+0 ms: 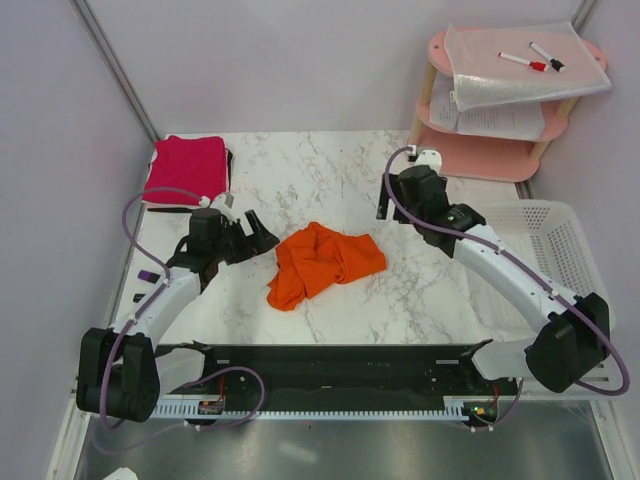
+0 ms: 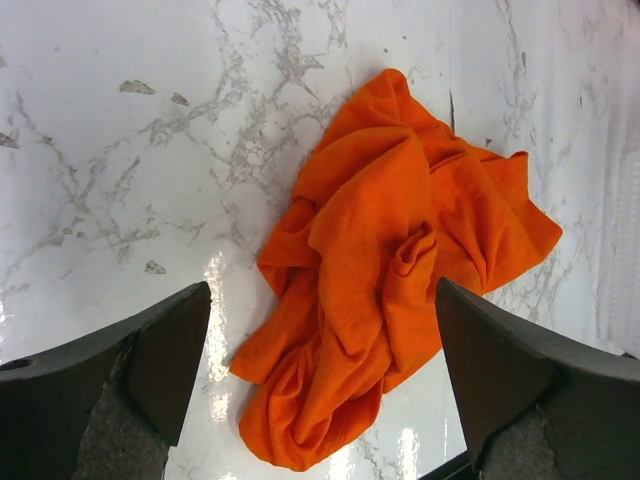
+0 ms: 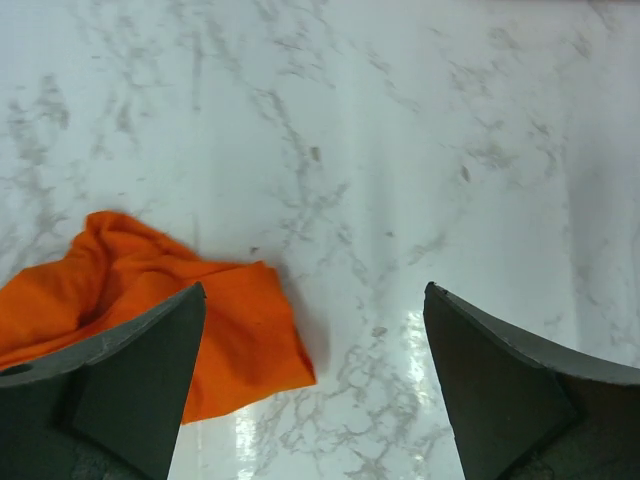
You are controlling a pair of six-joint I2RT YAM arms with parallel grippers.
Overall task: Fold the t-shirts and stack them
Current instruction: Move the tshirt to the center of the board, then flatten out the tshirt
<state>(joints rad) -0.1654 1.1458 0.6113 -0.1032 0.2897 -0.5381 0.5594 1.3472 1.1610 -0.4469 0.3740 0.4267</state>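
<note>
orange shirt (image 1: 325, 262): crumpled, stretched near-left to far-right
left end effector (image 1: 257, 233): wide open, empty, closer, shirt just rightward
right end effector (image 1: 384, 207): wide open, empty

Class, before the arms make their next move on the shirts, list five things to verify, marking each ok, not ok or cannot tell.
1. Left gripper open and empty: ok.
2. Right gripper open and empty: ok.
3. Orange t-shirt spread flat for folding: not ok, crumpled.
4. Magenta t-shirt folded, at the far-left corner: ok.
5. Orange t-shirt apart from the white basket: ok.
</note>
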